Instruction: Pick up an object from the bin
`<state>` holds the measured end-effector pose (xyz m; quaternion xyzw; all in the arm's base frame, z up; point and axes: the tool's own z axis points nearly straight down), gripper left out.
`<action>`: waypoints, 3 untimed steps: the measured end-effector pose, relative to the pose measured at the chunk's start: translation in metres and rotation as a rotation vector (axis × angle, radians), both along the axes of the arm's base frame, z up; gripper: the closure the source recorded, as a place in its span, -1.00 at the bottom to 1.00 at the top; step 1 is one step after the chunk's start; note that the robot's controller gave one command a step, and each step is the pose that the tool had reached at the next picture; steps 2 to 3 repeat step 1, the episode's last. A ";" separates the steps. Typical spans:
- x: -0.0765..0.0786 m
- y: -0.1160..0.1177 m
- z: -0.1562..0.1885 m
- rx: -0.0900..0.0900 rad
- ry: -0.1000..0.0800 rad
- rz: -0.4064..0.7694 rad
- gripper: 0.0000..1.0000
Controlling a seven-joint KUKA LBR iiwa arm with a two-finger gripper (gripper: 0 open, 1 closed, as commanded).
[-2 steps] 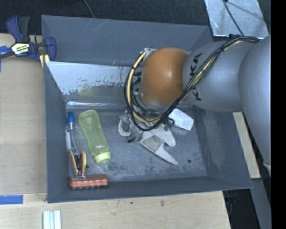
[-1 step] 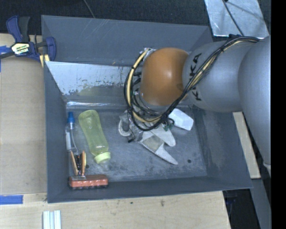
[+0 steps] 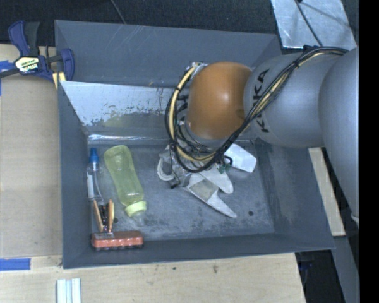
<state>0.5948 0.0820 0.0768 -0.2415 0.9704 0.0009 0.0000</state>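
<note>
1 camera, set high over the grey bin (image 3: pixel 177 226), looking down and tilted somewhat: the far wall (image 3: pixel 164 49) at top shows a broad inner face, the near wall (image 3: pixel 177 248) a thin strip. The whole bin is in frame, table (image 3: pixel 25 169) alongside. The arm (image 3: pixel 303 100) comes in from the right and looms large.
</note>
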 end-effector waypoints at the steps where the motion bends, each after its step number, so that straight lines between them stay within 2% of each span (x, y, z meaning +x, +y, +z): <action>1: -0.001 0.000 0.020 -0.001 0.004 -0.001 1.00; 3: -0.001 0.000 0.020 -0.001 0.004 -0.001 1.00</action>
